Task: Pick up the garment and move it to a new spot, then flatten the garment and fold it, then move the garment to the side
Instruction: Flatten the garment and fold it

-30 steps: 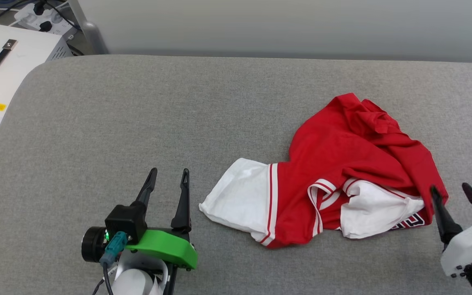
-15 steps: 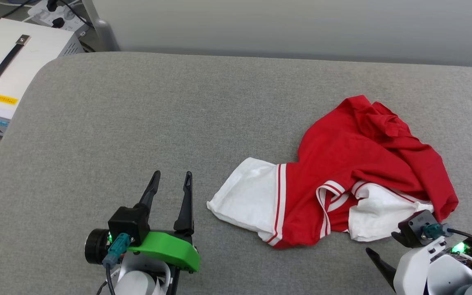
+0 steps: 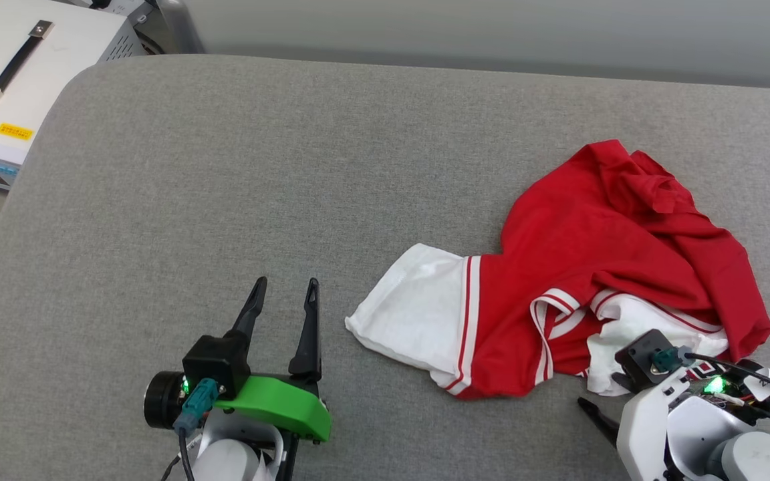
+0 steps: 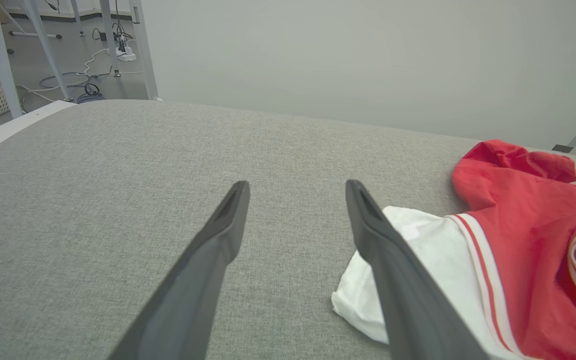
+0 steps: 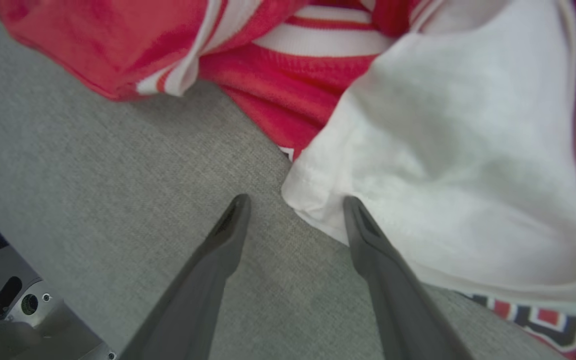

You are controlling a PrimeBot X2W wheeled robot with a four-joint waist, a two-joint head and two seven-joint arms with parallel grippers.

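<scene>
Right wrist view: the right gripper (image 5: 293,205) is held spread and empty, tips at the white sleeve hem of the garment (image 5: 443,150) crumpled on the grey table (image 5: 93,175). Pick-up is judged not yet done; that hem must next be straddled and pinched.

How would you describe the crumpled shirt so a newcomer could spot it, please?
Start at the grey fabric-covered table; on its right half lies the crumpled red jersey T-shirt. White sleeves with red-striped trim set it apart from everything around it.
</scene>
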